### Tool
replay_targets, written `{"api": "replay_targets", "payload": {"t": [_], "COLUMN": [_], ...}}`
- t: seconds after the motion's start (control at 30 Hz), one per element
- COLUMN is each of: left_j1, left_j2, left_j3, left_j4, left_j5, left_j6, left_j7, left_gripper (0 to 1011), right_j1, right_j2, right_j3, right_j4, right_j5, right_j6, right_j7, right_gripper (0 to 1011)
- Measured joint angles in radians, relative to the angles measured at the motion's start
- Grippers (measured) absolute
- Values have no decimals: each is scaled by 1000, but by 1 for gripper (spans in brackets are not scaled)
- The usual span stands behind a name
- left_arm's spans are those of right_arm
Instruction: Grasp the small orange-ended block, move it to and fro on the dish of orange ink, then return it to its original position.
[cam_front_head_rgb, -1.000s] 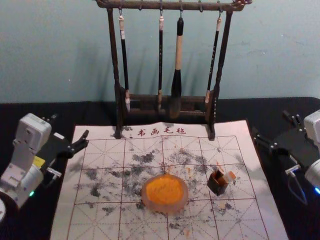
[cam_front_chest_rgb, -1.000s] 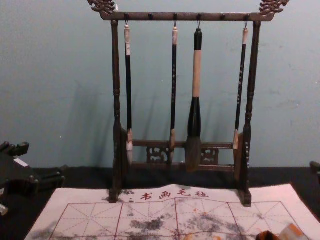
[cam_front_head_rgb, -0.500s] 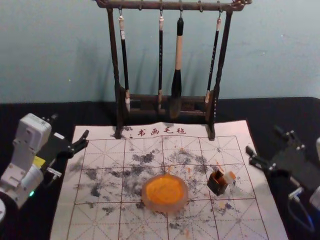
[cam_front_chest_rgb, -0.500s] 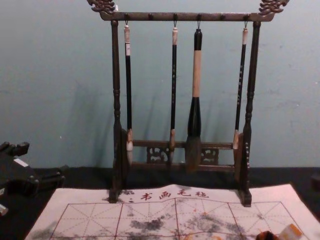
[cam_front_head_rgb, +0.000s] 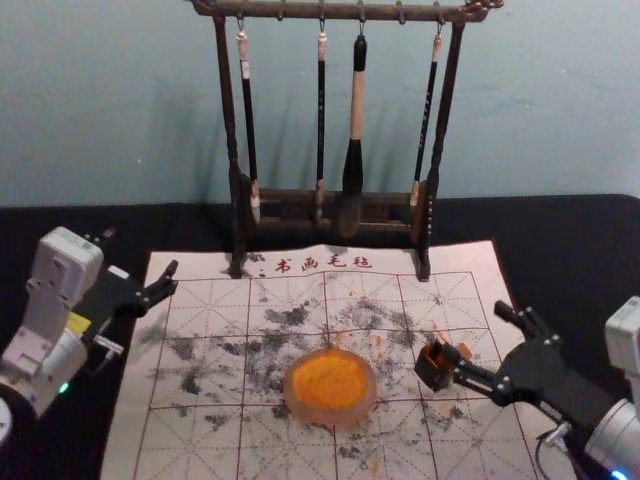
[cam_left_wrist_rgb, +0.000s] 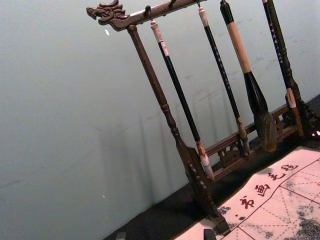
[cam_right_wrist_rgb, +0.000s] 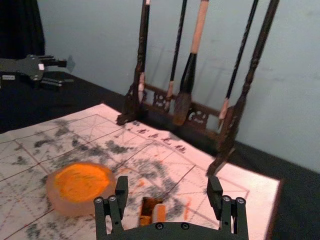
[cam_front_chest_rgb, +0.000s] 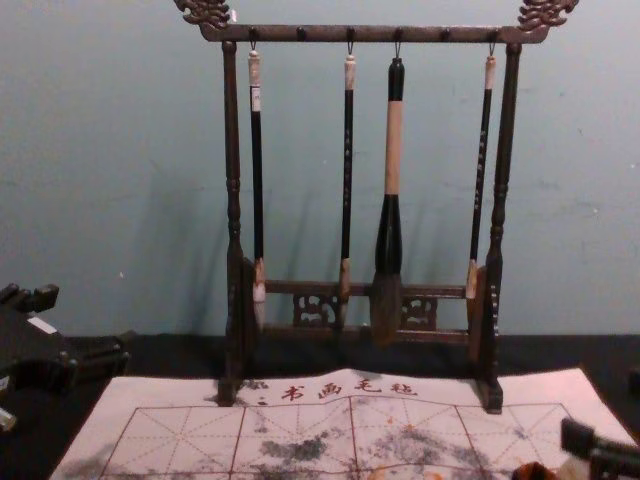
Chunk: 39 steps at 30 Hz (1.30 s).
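Opening its fingers wide, the right gripper (cam_front_head_rgb: 478, 340) is by the little dark box (cam_front_head_rgb: 434, 371). The small orange-ended block (cam_right_wrist_rgb: 159, 213) leans in the box, seen between those fingers. Nearby sits a round, thick dish (cam_front_head_rgb: 304, 410) of orange ink (cam_front_head_rgb: 328, 380). The left gripper (cam_front_head_rgb: 142, 252) rests at the left, fingers apart.

We find open mat (cam_front_head_rgb: 397, 388) between the dish of orange ink (cam_front_head_rgb: 345, 413) and the small dark holder (cam_front_head_rgb: 432, 372), a gap to pass through. Farther back, the rack (cam_front_head_rgb: 229, 120) and its hanging brushes (cam_front_head_rgb: 357, 110) obstruct our way to the wall (cam_front_head_rgb: 560, 100).
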Motion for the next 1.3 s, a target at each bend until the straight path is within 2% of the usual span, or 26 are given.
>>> {"api": "replay_targets", "payload": {"t": [0.23,0.53,1.3], "left_j1": [0,0,0], "left_j2": [0,0,0], "left_j3": [0,0,0], "left_j4": [0,0,0], "left_j5": [0,0,0], "left_j6": [0,0,0], "left_j7": [0,0,0], "left_gripper": [1001,1001,1001], "right_j1": [7,8,10], "right_j2": [-37,-64,-118], "right_j3": [-3,2,58], "right_j4": [42,73,114], "right_j5": [20,32,48], "right_j6": [18,39,75], "right_j7": [32,64,116], "right_gripper": [1003,1003,1002]}}
